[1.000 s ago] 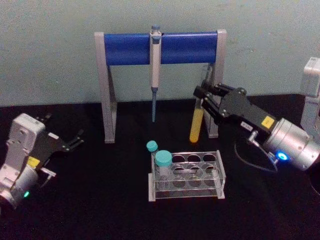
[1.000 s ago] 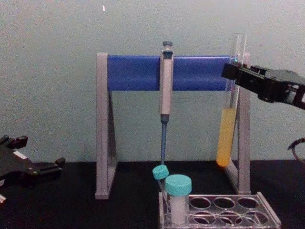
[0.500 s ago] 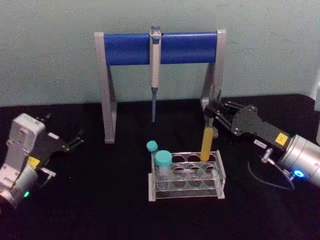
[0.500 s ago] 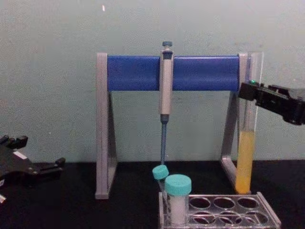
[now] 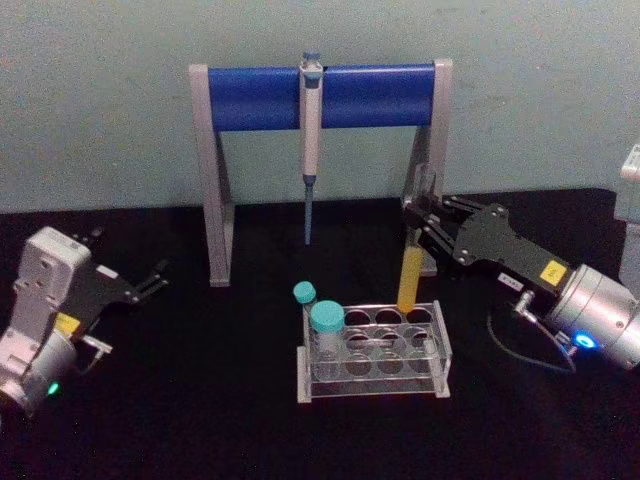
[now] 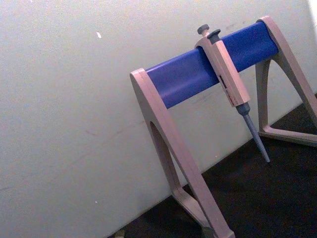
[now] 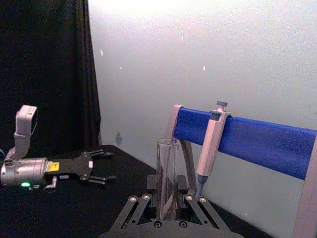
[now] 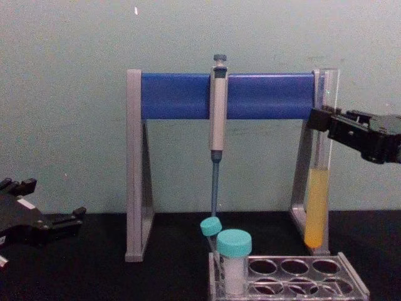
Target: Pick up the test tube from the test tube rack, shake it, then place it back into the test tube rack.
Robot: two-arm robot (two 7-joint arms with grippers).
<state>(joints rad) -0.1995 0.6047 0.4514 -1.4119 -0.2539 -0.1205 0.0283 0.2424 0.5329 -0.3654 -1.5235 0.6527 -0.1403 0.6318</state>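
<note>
Pale grey-green wall (image 5: 100,100) behind; black counter (image 5: 200,430) in front of it.

- Pipette stand (image 5: 260,97), grey legs with a blue crossbar, along the far edge of the counter. Grey-blue pipette (image 5: 310,120) hangs from the middle of the bar, tip down and clear of the counter.
- Test tube rack (image 5: 372,392), clear plastic, two rows of holes, at mid-counter and nearer the front edge than the stand.
- Large teal-capped vial (image 5: 326,318) upright in the rack's front row, left end. Smaller teal-capped vial (image 5: 304,292) just behind it, leaning.
- Right claw (image 5: 415,215) reaches in from the right edge. Fingers are pinched on the test tube (image 5: 408,285), gripping the clear glass above the liquid line.
- Tube near upright, open mouth up, yellow liquid in the lower part. From the head view its round bottom hangs above the rack, toward the right end of the rack's back row. From the chest view the bottom hangs just above the rack's top, not in a hole.
- Right wrist view: tube's empty upper part stands between the two fingers.
- Left claw (image 5: 155,280) near the left edge, low over the counter, fingers spread, holding nothing, well apart from rack and stand.
</note>
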